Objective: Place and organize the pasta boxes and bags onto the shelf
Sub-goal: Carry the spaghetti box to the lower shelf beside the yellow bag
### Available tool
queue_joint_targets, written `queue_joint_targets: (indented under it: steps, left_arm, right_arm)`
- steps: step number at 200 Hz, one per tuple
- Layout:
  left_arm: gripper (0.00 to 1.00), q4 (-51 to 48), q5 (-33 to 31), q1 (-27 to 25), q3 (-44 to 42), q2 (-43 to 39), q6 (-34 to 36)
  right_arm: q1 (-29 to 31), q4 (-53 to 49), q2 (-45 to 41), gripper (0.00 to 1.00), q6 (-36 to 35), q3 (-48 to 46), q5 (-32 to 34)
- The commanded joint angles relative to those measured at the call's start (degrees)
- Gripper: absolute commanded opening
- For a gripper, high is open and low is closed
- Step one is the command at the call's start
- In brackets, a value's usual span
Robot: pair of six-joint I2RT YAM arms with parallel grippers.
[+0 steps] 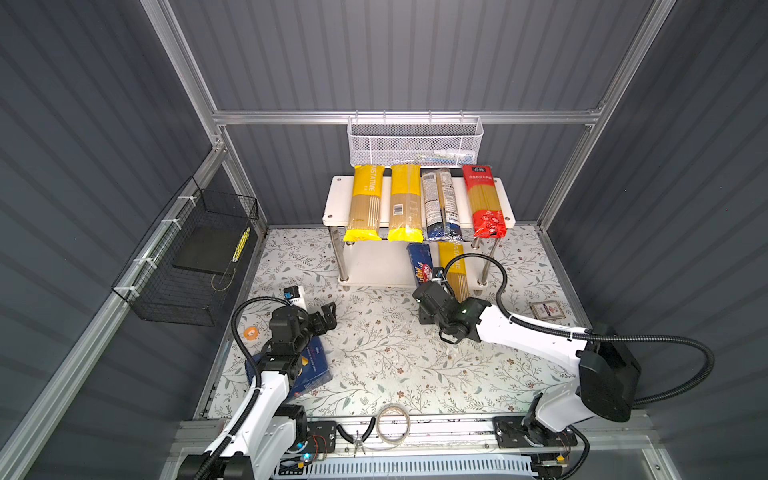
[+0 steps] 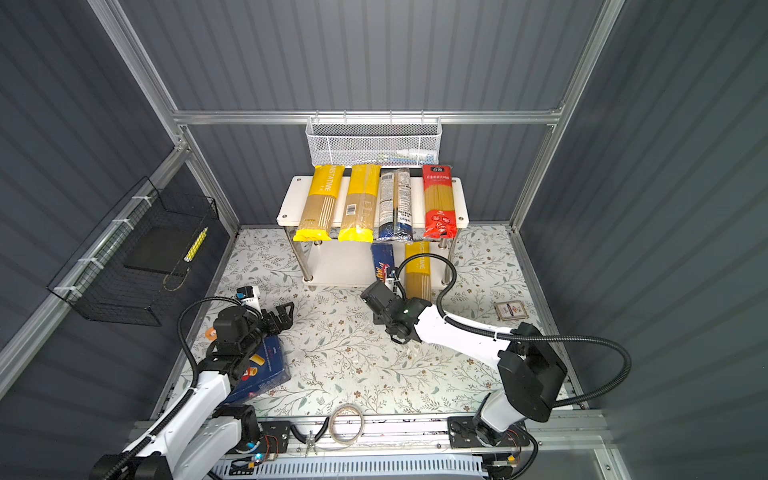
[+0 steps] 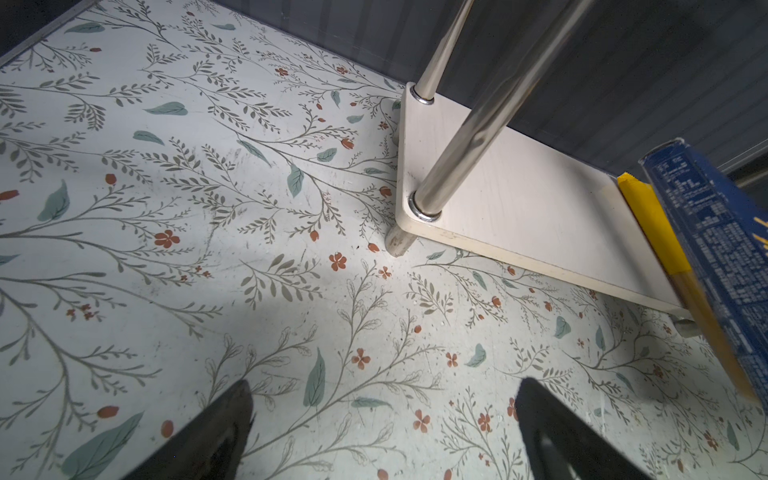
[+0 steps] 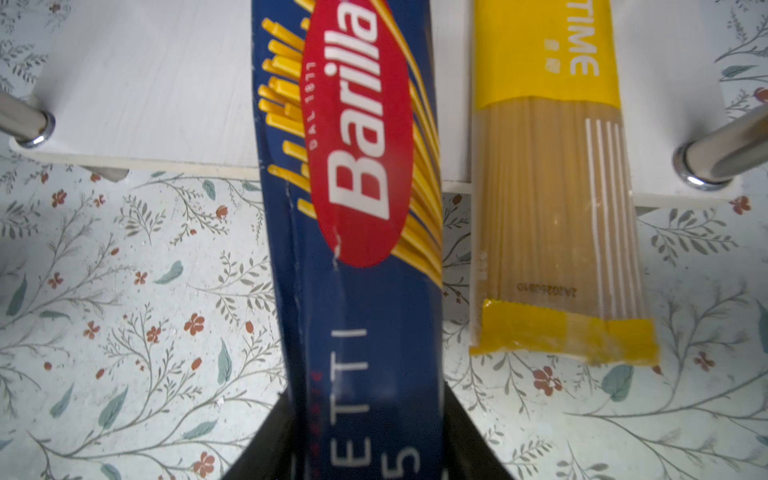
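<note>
Right wrist: spaghetti box in hand

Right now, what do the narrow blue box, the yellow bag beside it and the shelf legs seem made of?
Narrow blue box: printed cardboard, probably; creased edge, slight sheen. Yellow bag: thin plastic film; clear window, crinkled end. Shelf legs: polished metal, likely; mirror-like reflections.

Robot laboratory test cell. We list: grey ribbed wall panels on an aluminium profile frame. A white left arm and right arm are mounted on a front rail. Pliers and exposed wiring sit at that rail. We note as domestic touches a floral mat and a white two-tier shelf.
</note>
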Motion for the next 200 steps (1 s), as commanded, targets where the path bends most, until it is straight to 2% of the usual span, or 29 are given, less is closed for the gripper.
queue_joint_targets:
  steps: [1, 81, 141, 177, 190, 200]
  left_arm:
    - [1.00, 0.2, 0.7, 0.1, -0.1, -0.5, 1.3]
    - [1.00, -0.7, 0.3, 0.1, 0.1, -1.4, 1.4]
    - [1.00, -0.8, 1.3, 0.1, 0.3, -1.9, 1.7]
    - [1.00, 0.6, 3.1, 0.1, -0.5, -3.4, 1.9]
    - [0.99, 0.3, 2.9, 0.1, -0.3, -3.5, 2.0]
    - [1.00, 0.1, 2.9, 0.1, -0.3, -3.5, 2.1]
  right_arm:
    - [-1.1, 7.2, 1.3, 0.29, 1.8, 4.5, 6.1]
    - [-4.0, 9.8, 7.4, 0.28, 2.8, 7.5, 5.8]
    - [-5.8, 10.5, 10.3, 0.34, 2.5, 9.5, 4.0]
    - [-7.3, 10.9, 12.4, 0.41, 3.4, 10.7, 1.7]
    - [-7.6, 11.1, 13.0, 0.47, 3.6, 11.0, 1.3]
    - [-7.8, 11.3, 13.2, 0.55, 3.6, 11.0, 1.0]
